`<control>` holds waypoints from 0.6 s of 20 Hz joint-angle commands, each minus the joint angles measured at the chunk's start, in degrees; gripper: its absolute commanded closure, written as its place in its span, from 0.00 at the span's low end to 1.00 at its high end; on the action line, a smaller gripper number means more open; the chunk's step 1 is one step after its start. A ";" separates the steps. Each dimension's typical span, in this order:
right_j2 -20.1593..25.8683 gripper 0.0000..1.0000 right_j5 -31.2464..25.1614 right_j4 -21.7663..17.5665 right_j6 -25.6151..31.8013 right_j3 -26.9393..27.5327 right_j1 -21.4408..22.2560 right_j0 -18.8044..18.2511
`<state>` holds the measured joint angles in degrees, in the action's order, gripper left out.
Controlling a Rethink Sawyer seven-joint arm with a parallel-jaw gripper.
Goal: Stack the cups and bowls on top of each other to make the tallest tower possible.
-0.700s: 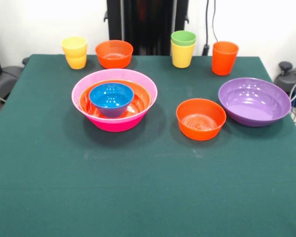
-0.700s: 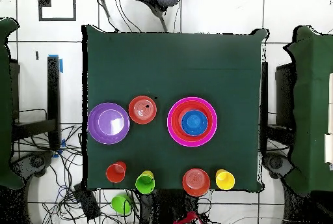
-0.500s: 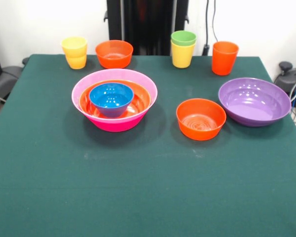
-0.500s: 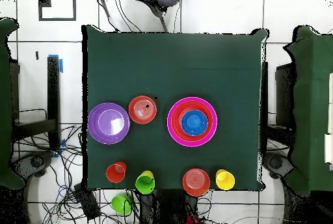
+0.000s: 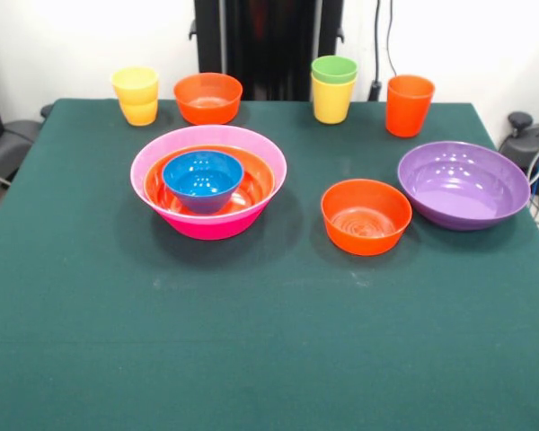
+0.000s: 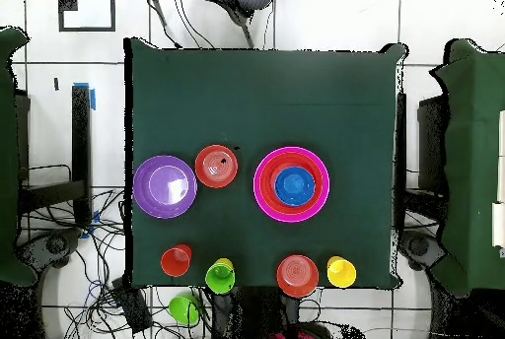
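The big pink bowl (image 5: 211, 224) stands left of centre, with the wide orange bowl (image 5: 257, 184) nested in it and the small blue bowl (image 5: 203, 178) inside that; overhead the pink rim (image 6: 260, 183) rings the blue bowl (image 6: 294, 185). One small orange bowl (image 5: 366, 215) sits beside the wide purple bowl (image 5: 463, 184). The other small orange bowl (image 5: 207, 97) is at the far edge next to a yellow cup (image 5: 136, 95). The light green cup (image 5: 334, 69) sits inside the second yellow cup (image 5: 331, 103), beside the taller orange cup (image 5: 408, 105). The gripper shows only at the bottom edge of the overhead view.
The robot's black pedestal (image 5: 268, 45) stands behind the far edge of the green table (image 5: 269, 341). Cables lie on the floor beside the purple bowl's side (image 6: 59, 246). A chair (image 6: 237, 0) stands at the side opposite the robot.
The cups and bowls have not moved. A little more red shows by the robot's base at the bottom of the overhead view.
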<state>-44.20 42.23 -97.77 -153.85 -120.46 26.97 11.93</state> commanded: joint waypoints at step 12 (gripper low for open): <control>17.69 0.00 -9.87 26.80 47.22 1.80 -15.54 -21.32</control>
<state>-35.88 33.02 -81.02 -139.21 -120.95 20.45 -7.08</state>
